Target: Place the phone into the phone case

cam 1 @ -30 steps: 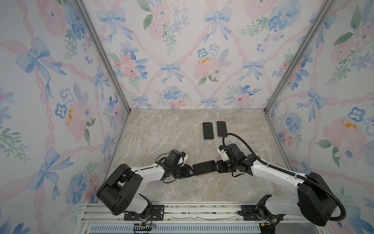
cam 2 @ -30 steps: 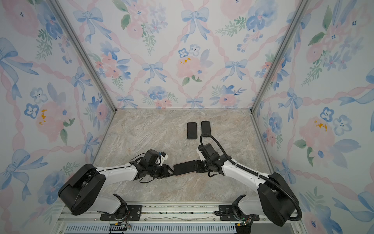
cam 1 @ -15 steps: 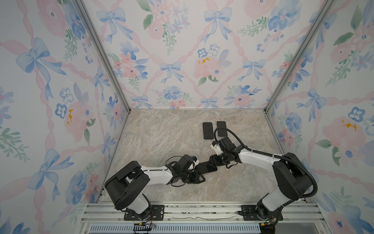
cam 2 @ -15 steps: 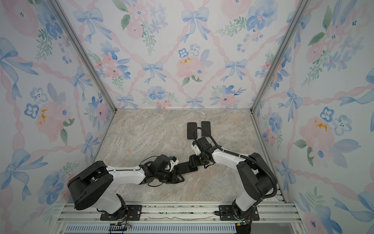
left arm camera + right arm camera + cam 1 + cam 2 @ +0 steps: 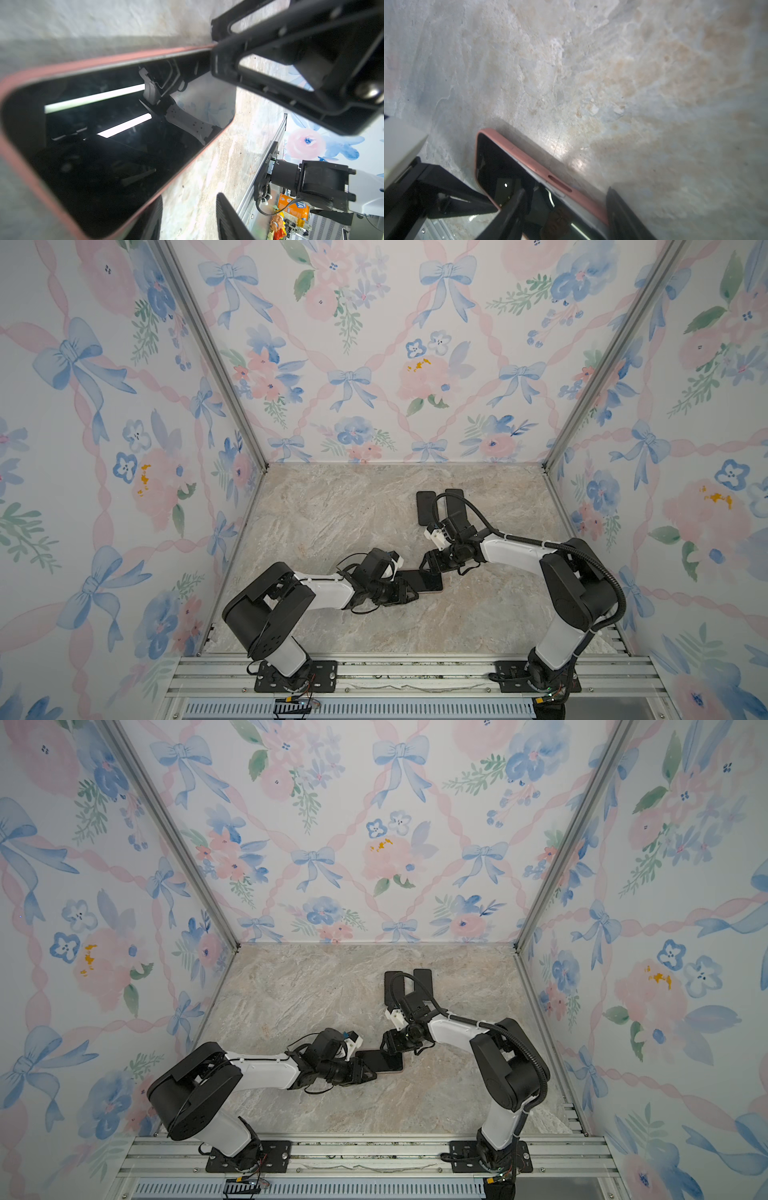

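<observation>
Both top views: two grippers, one phone, two dark slabs. Left gripper [image 5: 404, 594] is at the phone's left end, jaws part-open, bare table [image 5: 332, 522] between them. Phone [image 5: 424, 580] sits mid-table between the grippers, glossy black screen up, pink case [image 5: 529, 160] round its rim. Right gripper [image 5: 430, 563] has jaws apart, straddling the phone's corner. Slabs [image 5: 424, 510] [image 5: 455, 508] lie side by side behind.

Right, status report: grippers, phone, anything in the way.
Left gripper open, at one end of phone. Right gripper open, astride pink case rim. Phone sits only partly in case. Two dark slabs behind, not in the way.
</observation>
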Controlling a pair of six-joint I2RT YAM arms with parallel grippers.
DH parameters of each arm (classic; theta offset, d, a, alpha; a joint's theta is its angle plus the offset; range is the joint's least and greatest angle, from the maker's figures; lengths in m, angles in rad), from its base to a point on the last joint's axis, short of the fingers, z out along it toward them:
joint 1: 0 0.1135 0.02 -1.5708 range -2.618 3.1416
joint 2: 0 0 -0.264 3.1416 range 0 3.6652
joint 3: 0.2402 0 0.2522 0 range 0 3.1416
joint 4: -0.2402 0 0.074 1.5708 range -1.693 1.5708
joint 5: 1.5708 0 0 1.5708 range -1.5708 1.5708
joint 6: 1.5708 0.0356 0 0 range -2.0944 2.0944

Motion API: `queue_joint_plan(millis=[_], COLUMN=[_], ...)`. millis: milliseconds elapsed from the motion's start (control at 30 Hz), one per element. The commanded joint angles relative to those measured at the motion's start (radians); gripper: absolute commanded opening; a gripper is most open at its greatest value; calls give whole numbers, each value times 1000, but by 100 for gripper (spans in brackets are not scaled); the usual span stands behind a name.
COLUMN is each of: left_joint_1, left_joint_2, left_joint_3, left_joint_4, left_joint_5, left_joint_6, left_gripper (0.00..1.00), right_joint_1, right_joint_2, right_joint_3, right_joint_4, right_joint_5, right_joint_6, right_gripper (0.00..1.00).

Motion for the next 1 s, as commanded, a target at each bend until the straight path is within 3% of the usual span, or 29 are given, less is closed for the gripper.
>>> queue_joint_plan(millis=[0, 400, 700, 833, 967], left_joint_1=[29, 75, 75, 75, 73], left_joint_2=[49, 91, 163, 174, 107], left_joint_3=[4, 87, 165, 178, 108], left_joint_4=[-96, -157, -159, -169, -146], left_joint_5=[-53, -51, -31, -17, 38], left_joint_6=[35, 77, 96, 105, 64], left_gripper=[43, 36, 34, 34, 39], right_joint_1=[2, 60, 125, 131, 174], right_joint_2=[-20, -172, -224, -260, -355], right_joint_3=[-34, -173, -207, -226, -285], right_joint_4=[-38, -56, -70, -101, -90], right_joint_5=[-48, -26, 18, 92, 169], right_joint_6=[-5, 52, 172, 265, 479], right_gripper=[57, 46, 38, 32, 33])
